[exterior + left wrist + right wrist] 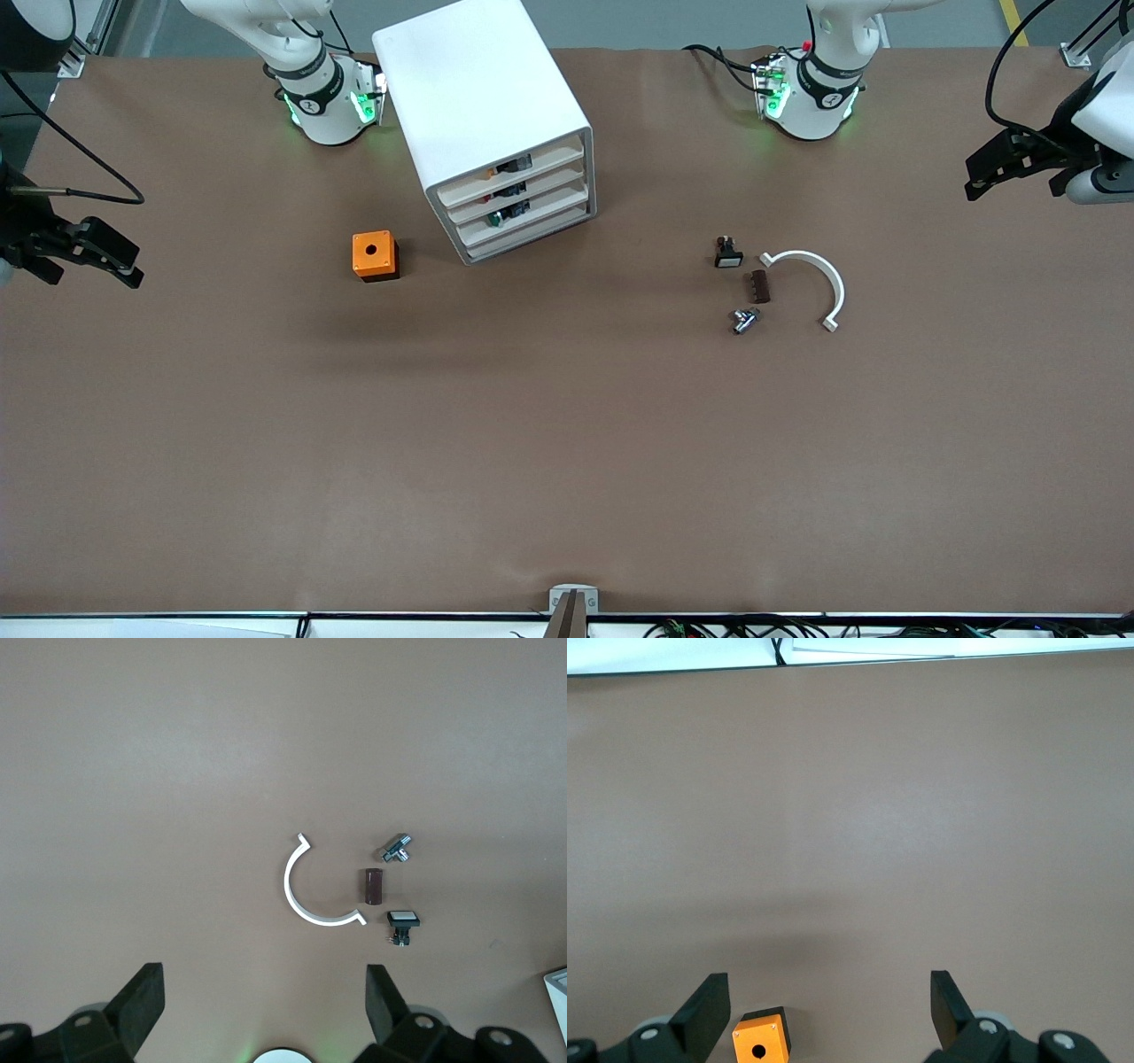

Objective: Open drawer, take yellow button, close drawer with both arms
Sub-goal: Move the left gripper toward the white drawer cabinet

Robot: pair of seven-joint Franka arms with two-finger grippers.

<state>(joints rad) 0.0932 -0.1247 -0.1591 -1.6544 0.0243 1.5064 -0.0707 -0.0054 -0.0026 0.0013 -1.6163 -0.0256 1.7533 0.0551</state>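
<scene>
The white cabinet (478, 106) stands near the right arm's base, its three drawers facing the front camera at a slant. The top drawer (545, 162) is pushed in. The button (507, 167), orange cap and black middle, shows through the gap above this drawer's front. My left gripper (974, 177) is open and empty, held up at the left arm's end of the table; its wrist view (266, 992) shows small things on the table ahead of the fingers. My right gripper (133, 266) is open and empty at the right arm's end, and in its wrist view (830, 1001) it is over the table.
An orange cube with a hole (376, 255) sits beside the cabinet and shows in the right wrist view (762, 1038). A white half ring (819, 275), brown block (760, 286), metal fitting (744, 320) and small black switch (727, 253) lie toward the left arm's end. A green-capped button (496, 217) lies in a lower drawer.
</scene>
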